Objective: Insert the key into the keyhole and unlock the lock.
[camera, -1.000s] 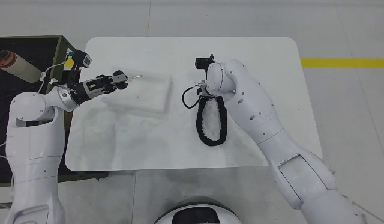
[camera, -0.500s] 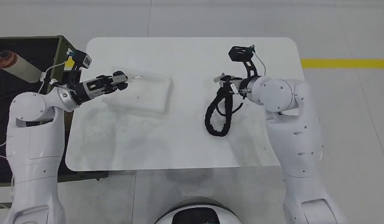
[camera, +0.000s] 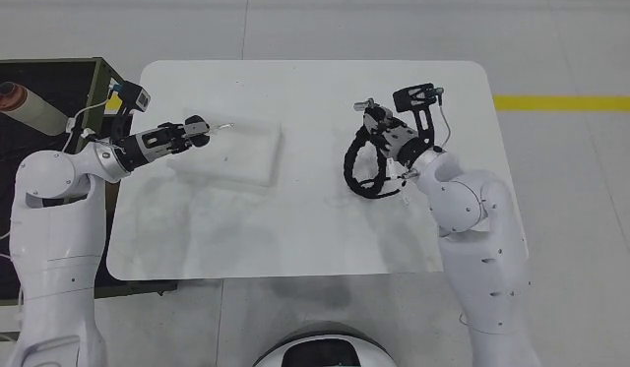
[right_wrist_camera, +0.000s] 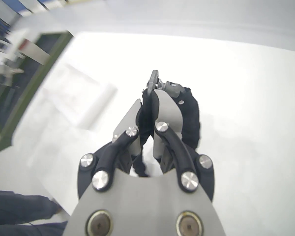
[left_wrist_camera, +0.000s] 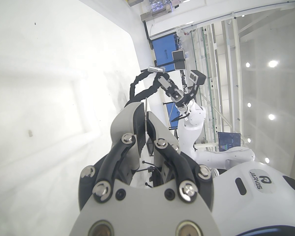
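Top view, left hand [camera: 205,128] pinching key [camera: 223,127], shaft pointing toward lock [camera: 351,166], right hand [camera: 375,120] clenched on lock.

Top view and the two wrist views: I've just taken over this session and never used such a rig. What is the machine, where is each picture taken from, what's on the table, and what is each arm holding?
This is a two-armed robot working at a white table. The top view looks down from a camera above its arms. Each wrist view looks along one arm at that arm's own end effector.

The left end effector is shut on the key, above a white pad that lies on the table. The right end effector is shut on the black cable lock, with the lock's metal cylinder at its tip. The arm farther off in the left wrist view is the right one, carrying the lock.

Key and lock are apart, so the key is not yet inserted.
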